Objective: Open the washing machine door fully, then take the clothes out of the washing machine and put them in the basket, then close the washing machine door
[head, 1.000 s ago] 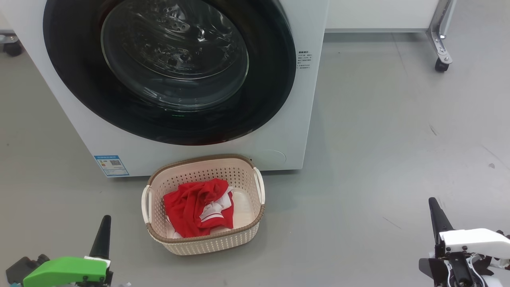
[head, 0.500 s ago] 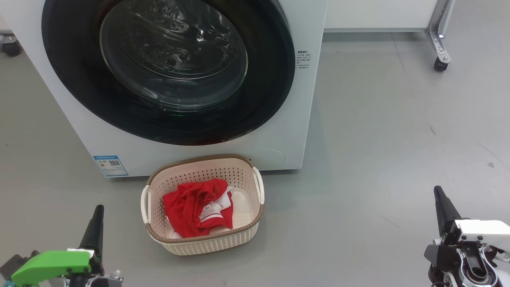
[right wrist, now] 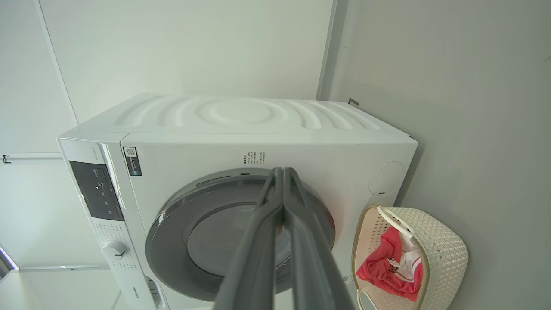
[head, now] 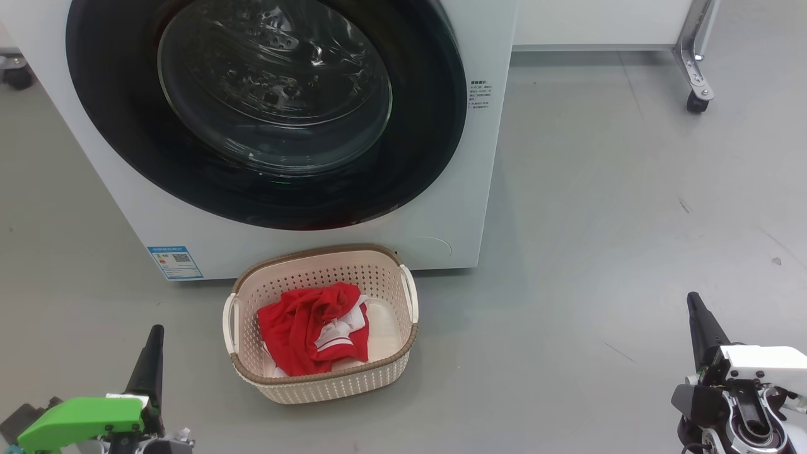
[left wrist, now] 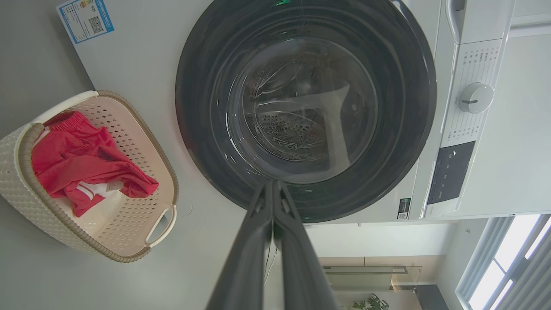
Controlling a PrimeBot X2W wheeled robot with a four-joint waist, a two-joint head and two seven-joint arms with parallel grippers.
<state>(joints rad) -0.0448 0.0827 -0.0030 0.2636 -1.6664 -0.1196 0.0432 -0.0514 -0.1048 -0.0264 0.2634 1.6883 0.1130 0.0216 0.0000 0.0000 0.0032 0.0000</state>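
Clothes (head: pixel 313 328) of bright red soft fabric with white stripes and trim lie bunched in a heap inside the small cream plastic basket (head: pixel 328 389), a rectangular one with rounded corners, perforated sides, a brown woven-look rim and two white handles. In the head view the clothes sit toward the basket's left half, with bare cream bottom showing to their right. The basket stands on the smooth grey floor (head: pixel 599 221) just in front of the big white front-loading washing machine (head: pixel 441 227), below the lower edge of the large round glossy black washing machine door (head: pixel 429 126). That door lies shut, flush against the machine's front, and the perforated steel drum shows through its bulging clear glass window (head: pixel 274 88). A small blue label (head: pixel 176 262) sits at the front's lower left corner, and a block of small printed text (head: pixel 480 94) is beside the door's right edge. Low at the left, under a green cover, the left gripper (head: pixel 154 334) points up, and low at the right, by a white cover, so does the right gripper (head: pixel 695 306). Both are well apart from the basket. Each has its two long dark fingers pressed together, jaws closed on nothing. Farther right stands a metal leg on a black caster (head: pixel 696 104).
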